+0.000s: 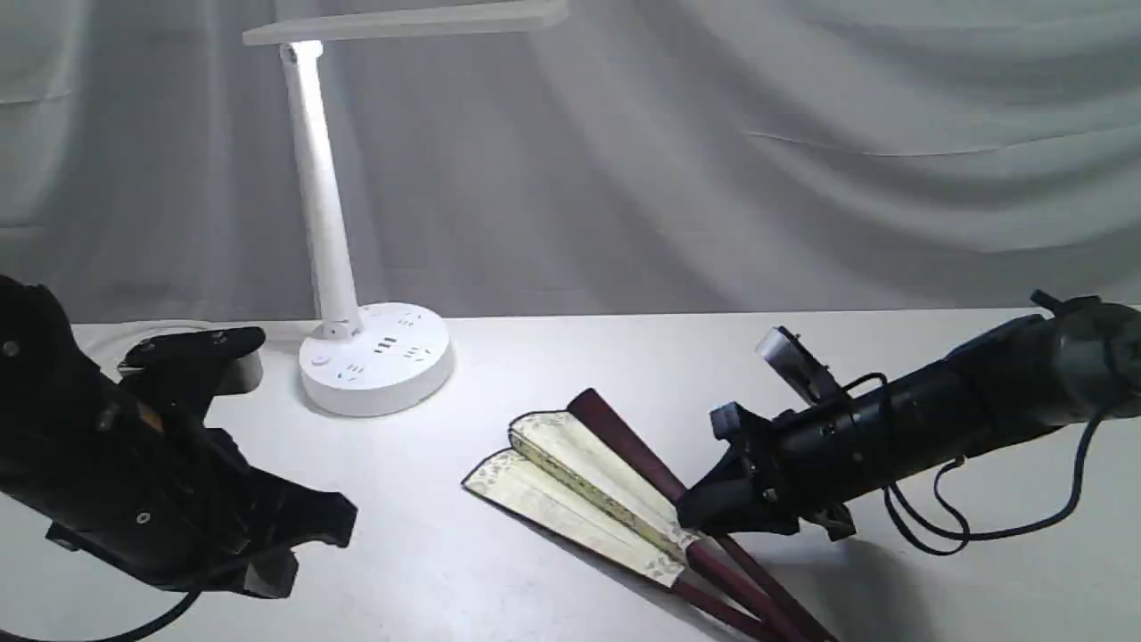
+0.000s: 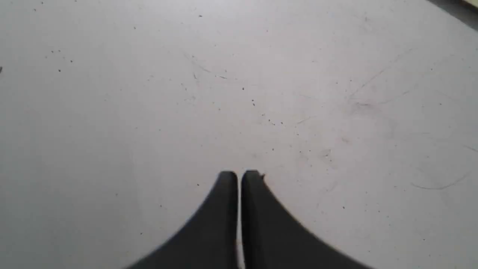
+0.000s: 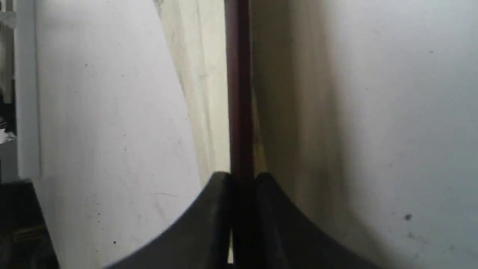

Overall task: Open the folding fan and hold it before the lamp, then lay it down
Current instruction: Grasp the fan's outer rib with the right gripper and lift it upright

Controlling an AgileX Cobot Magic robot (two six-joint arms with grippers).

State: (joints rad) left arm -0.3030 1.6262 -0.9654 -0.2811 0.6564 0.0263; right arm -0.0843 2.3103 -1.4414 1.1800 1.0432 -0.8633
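Just in front of the white lamp (image 1: 373,358), toward the right arm's side, a cream and dark red fan (image 1: 570,481) rests slightly spread on the worktop (image 1: 553,352), the right hand (image 3: 242,178) pinched shut on one red stick, the left hand (image 2: 239,174) closed and empty above bare worktop.

Exterior: I read bright, even light. Lamp (image 1: 325,223) stem glows near head. Soft shadow on table (image 1: 535,357), lower right.
Left wrist: flat grey, specks sharp.
Right wrist: soft. Fan (image 3: 239,93) blurred, perhaps motion; brownish shadow beside it.
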